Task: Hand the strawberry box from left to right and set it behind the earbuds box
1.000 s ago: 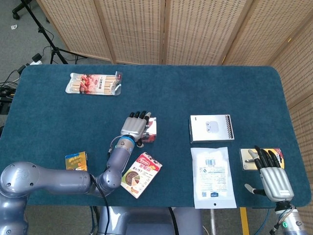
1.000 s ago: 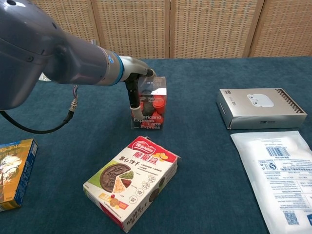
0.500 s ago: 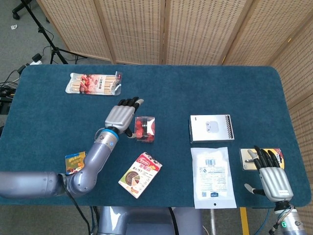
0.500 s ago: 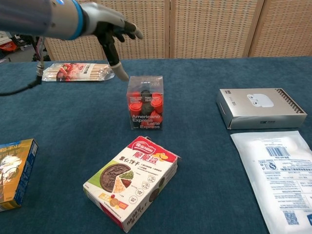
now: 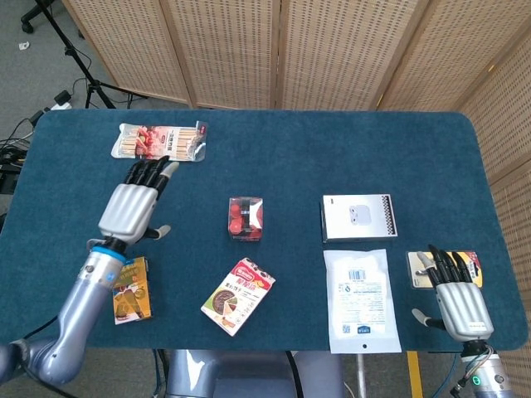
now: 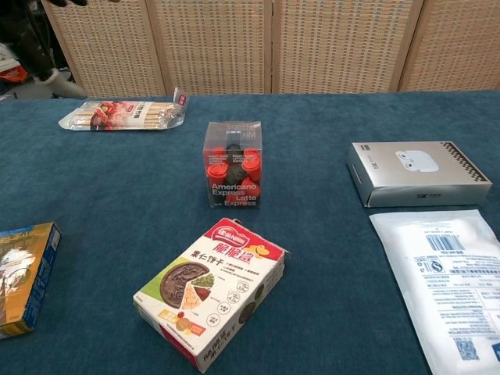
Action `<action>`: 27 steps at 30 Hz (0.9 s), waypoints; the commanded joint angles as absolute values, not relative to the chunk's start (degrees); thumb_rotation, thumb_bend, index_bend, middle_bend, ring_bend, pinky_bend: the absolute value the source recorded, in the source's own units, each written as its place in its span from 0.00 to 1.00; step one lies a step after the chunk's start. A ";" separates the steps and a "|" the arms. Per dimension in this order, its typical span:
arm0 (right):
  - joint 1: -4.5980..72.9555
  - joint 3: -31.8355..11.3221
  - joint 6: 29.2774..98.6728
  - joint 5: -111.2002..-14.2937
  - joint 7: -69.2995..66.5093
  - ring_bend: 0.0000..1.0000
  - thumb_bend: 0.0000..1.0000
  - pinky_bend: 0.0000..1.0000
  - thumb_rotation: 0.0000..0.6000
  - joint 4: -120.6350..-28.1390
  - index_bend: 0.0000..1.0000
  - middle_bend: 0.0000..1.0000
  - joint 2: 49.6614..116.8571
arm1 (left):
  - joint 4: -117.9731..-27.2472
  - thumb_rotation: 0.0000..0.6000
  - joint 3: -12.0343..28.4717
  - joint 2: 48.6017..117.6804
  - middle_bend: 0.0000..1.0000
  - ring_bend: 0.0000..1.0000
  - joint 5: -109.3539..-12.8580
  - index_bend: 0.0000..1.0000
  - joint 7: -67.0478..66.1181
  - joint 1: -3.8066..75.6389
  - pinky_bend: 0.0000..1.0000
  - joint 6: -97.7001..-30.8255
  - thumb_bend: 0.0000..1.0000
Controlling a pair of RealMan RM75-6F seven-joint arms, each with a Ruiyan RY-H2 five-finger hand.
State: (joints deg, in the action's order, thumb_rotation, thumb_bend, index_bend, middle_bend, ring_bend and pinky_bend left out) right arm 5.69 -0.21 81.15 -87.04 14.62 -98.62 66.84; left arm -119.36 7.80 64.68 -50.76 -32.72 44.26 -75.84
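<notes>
Head view shows both hands, chest view neither clearly: left hand (image 5: 133, 207) spread, empty, nr desk's left edge; right hand (image 5: 461, 303) spread at front-right corner. Strawberry stick packet (image 5: 160, 141) lies nr back-left corner; earbuds box (image 5: 358, 217) right of centre.

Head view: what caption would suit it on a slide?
Both hands open: left hand hovers near the strawberry stick packet; right hand waits over the yellow pack.

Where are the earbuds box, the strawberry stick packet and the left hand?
earbuds box (image 5: 358, 217): head view, middle of its lid.
strawberry stick packet (image 5: 159, 141): head view, centre of the wrapper.
left hand (image 5: 133, 205): head view, back of the hand.
</notes>
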 commanded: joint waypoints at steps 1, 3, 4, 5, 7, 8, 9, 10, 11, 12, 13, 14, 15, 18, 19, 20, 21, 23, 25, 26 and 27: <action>5.51 -0.45 81.73 -86.99 15.52 0.00 0.05 0.00 1.00 -98.81 0.00 0.00 67.38 | -118.45 1.00 -8.20 63.67 0.00 0.00 -72.16 0.00 -26.86 27.29 0.00 -90.13 0.15; 5.65 -0.70 81.90 -87.06 17.15 0.00 0.05 0.00 1.00 -99.60 0.00 0.00 67.46 | -115.54 1.00 -10.97 64.92 0.00 0.00 -75.38 0.00 -25.50 23.17 0.00 -93.30 0.15; 5.86 -0.89 81.85 -87.15 18.27 0.00 0.05 0.00 1.00 -100.19 0.00 0.00 67.33 | -114.38 1.00 -11.60 65.50 0.00 0.00 -76.30 0.00 -25.05 21.88 0.00 -94.28 0.15; 6.07 -1.10 81.78 -87.13 19.29 0.00 0.05 0.00 1.00 -100.85 0.00 0.00 67.20 | -113.29 1.00 -11.93 66.11 0.00 0.00 -77.16 0.00 -24.67 20.87 0.00 -95.08 0.15; 7.29 -2.31 81.34 -87.32 22.35 0.00 0.05 0.00 1.00 -103.41 0.00 0.00 66.80 | -110.37 1.00 -12.87 67.99 0.00 0.00 -78.68 0.00 -23.48 18.43 0.00 -96.27 0.15; 8.03 -3.06 80.82 -86.98 23.50 0.00 0.05 0.00 1.00 -104.96 0.00 0.00 66.61 | -109.16 1.00 -13.04 69.00 0.00 0.00 -79.18 0.00 -22.39 17.45 0.00 -96.35 0.15; 9.09 -4.08 79.87 -86.27 24.86 0.00 0.05 0.00 1.00 -106.99 0.00 0.00 66.34 | -107.81 1.00 -13.21 69.85 0.00 0.00 -79.51 0.00 -21.31 16.64 0.00 -95.77 0.15; 9.83 -4.66 79.15 -85.96 25.67 0.00 0.05 0.00 1.00 -108.14 0.00 0.00 66.14 | -107.20 1.00 -13.30 70.11 0.00 0.00 -79.46 0.00 -21.00 16.32 0.00 -95.32 0.15; 11.25 -5.83 77.63 -84.79 27.54 0.00 0.05 0.00 1.00 -110.40 0.00 0.00 65.72 | -106.19 1.00 -13.00 70.51 0.00 0.00 -79.27 0.00 -20.75 15.76 0.00 -94.89 0.16; 12.35 -6.71 76.49 -83.74 29.52 0.00 0.05 0.00 1.00 -112.15 0.00 0.00 65.47 | -105.46 1.00 -12.62 70.84 0.00 0.00 -79.19 0.00 -20.74 15.32 0.00 -94.89 0.16; 13.14 -7.31 75.68 -82.88 31.19 0.00 0.05 0.00 1.00 -113.29 0.00 0.00 65.34 | -104.99 1.00 -12.35 71.08 0.00 0.00 -79.22 0.00 -20.65 15.00 0.00 -94.97 0.16; 14.20 -8.08 74.67 -81.61 33.63 0.00 0.05 0.00 1.00 -114.87 0.00 0.00 65.28 | -104.39 1.00 -11.96 71.44 0.00 0.00 -79.31 0.00 -20.36 14.53 0.00 -95.12 0.15; 15.12 -8.71 73.92 -80.83 35.40 0.00 0.05 0.00 1.00 -115.97 0.00 0.00 65.45 | -103.99 1.00 -11.73 71.66 0.00 0.00 -79.33 0.00 -19.99 14.17 0.00 -95.21 0.16; 18.49 -10.88 71.13 -76.52 41.77 0.00 0.05 0.00 1.00 -119.09 0.00 0.00 66.78 | -102.95 1.00 -11.00 71.82 0.00 0.00 -79.07 0.00 -18.77 13.48 0.00 -94.88 0.16; 19.59 -11.55 70.40 -74.60 44.02 0.00 0.05 0.00 1.00 -119.92 0.00 0.00 67.43 | -102.76 1.00 -10.67 71.72 0.00 0.00 -79.07 0.00 -18.43 13.31 0.00 -94.89 0.16; 21.37 -12.57 69.50 -71.27 47.68 0.00 0.05 0.00 1.00 -120.98 0.00 0.00 68.68 | -102.45 1.00 -10.13 71.67 0.00 0.00 -79.22 0.00 -17.92 13.04 0.00 -95.10 0.16; 22.65 -13.17 68.94 -69.02 50.08 0.00 0.05 0.00 1.00 -121.53 0.00 0.00 69.63 | -102.20 1.00 -9.90 71.62 0.00 0.00 -79.48 0.00 -17.63 12.91 0.00 -95.12 0.16; 25.66 -14.29 67.59 -64.38 54.50 0.00 0.05 0.00 1.00 -122.27 0.00 0.00 72.03 | -101.91 1.00 -9.65 71.52 0.00 0.00 -80.03 0.00 -16.82 12.64 0.00 -94.93 0.16; 29.29 -15.57 66.53 -58.56 58.59 0.00 0.05 0.00 1.00 -122.60 0.00 0.00 75.20 | -101.91 1.00 -9.50 71.20 0.00 0.00 -80.68 0.00 -15.69 12.38 0.00 -94.44 0.16; 31.30 -16.26 66.29 -55.35 60.49 0.00 0.05 0.00 1.00 -122.51 0.00 0.00 76.95 | -101.88 1.00 -9.32 70.98 0.00 0.00 -80.91 0.00 -15.20 12.22 0.00 -94.22 0.16; 32.89 -16.67 65.76 -53.20 61.62 0.00 0.05 0.00 1.00 -122.37 0.00 0.00 78.33 | -101.78 1.00 -9.13 70.83 0.00 0.00 -80.93 0.00 -14.95 12.11 0.00 -94.10 0.16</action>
